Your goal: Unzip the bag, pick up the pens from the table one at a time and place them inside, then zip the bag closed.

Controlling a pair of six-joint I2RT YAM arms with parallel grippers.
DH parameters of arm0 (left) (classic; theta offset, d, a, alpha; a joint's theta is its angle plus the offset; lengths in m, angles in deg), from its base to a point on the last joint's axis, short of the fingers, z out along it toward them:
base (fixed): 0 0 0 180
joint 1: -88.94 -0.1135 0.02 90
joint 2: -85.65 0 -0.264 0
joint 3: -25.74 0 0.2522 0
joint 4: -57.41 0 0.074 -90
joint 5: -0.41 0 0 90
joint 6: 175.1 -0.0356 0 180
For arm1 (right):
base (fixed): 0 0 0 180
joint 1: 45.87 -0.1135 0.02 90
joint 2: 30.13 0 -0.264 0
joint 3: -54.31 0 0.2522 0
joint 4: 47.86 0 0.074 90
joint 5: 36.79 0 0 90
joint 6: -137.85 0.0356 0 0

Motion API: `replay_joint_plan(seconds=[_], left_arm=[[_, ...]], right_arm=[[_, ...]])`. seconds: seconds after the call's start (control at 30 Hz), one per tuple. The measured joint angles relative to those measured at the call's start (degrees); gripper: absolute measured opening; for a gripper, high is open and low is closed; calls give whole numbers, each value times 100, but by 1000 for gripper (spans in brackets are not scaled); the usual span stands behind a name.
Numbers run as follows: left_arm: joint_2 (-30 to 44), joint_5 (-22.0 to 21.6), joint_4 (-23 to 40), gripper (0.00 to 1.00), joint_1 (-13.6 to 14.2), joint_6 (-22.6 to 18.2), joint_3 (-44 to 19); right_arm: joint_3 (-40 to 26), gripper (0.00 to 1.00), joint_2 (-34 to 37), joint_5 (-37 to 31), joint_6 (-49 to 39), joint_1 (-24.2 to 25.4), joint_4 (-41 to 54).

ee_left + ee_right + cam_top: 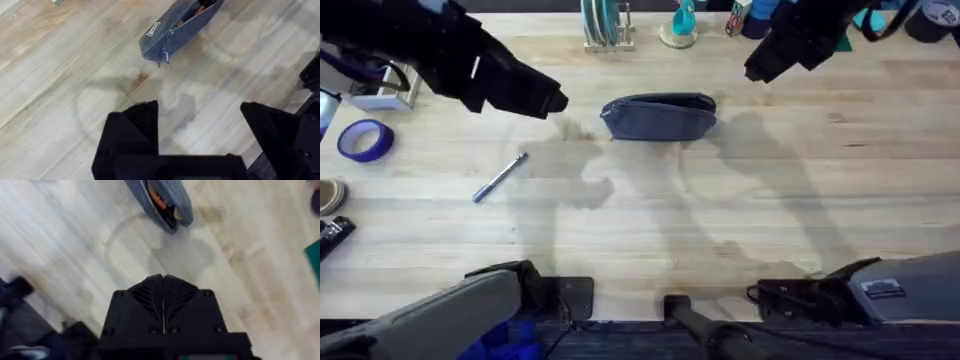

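The blue-grey bag (pixel 658 117) lies on the table (pixel 720 230) at the middle back. In the wrist views the bag (pixel 175 30) (pixel 162 200) gapes along its zipper, and something orange shows inside. One silver pen (pixel 500 177) with a bluish end lies on the wood to the bag's front left. My left gripper (pixel 555 103) hovers above the table just left of the bag, its fingers (pixel 135 130) spread wide and empty. My right gripper (pixel 755 72) hangs to the right of the bag, behind it, with its fingers (pixel 150 290) pressed together on nothing.
A blue tape roll (pixel 365 140), a tan roll (pixel 328 195) and a black object (pixel 332 235) sit along the left edge. A white holder (pixel 385 90) stands at the back left. A plate rack (pixel 605 25) and a teal item (pixel 682 25) stand behind the bag.
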Motion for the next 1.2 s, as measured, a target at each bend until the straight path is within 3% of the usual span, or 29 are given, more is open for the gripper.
replay_joint_plan(seconds=[0.47, 1.2], left_arm=[[0, -13, 0, 995, 0, 0, 0], [0, -13, 0, 995, 0, 0, 0]], right_arm=[[0, 30, 405, -1, -1898, 0, -287], [2, 30, 1648, 482, -2431, 0, -908]])
